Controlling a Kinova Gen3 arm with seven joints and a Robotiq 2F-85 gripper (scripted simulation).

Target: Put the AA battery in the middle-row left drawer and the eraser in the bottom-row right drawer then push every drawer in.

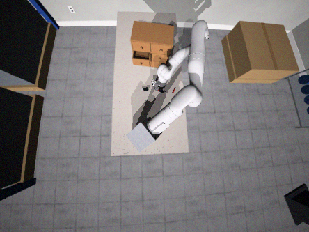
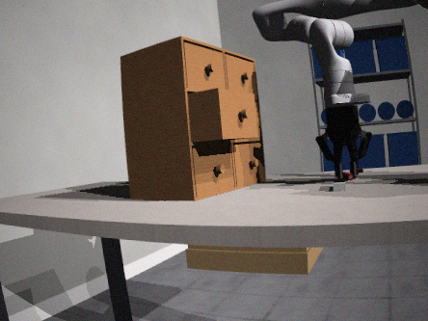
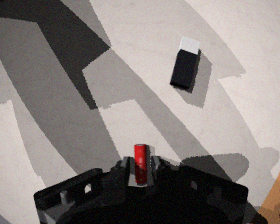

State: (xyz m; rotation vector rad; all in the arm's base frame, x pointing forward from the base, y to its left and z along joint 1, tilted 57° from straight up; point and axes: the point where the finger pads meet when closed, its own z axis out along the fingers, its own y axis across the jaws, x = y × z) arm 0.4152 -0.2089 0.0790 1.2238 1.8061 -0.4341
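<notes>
The small wooden chest (image 1: 152, 42) stands at the far end of the table, and it also shows in the exterior view (image 2: 193, 120). Its middle-row left drawer (image 2: 212, 115) is pulled partly out; the other drawers look pushed in. A small red cylinder, which I take for the AA battery (image 3: 141, 161), lies on the table. My gripper (image 2: 347, 173) points straight down at table level, partly open, with its fingers on either side of the battery (image 2: 348, 174). A black block with a white end, which I take for the eraser (image 3: 186, 66), lies apart from it, to the gripper's left from above (image 1: 144, 87).
Another small red thing (image 1: 174, 89) lies on the table right of the gripper. A grey block (image 1: 140, 137) sits at the arm's base. A big cardboard box (image 1: 261, 51) stands on the floor to the right, off the table.
</notes>
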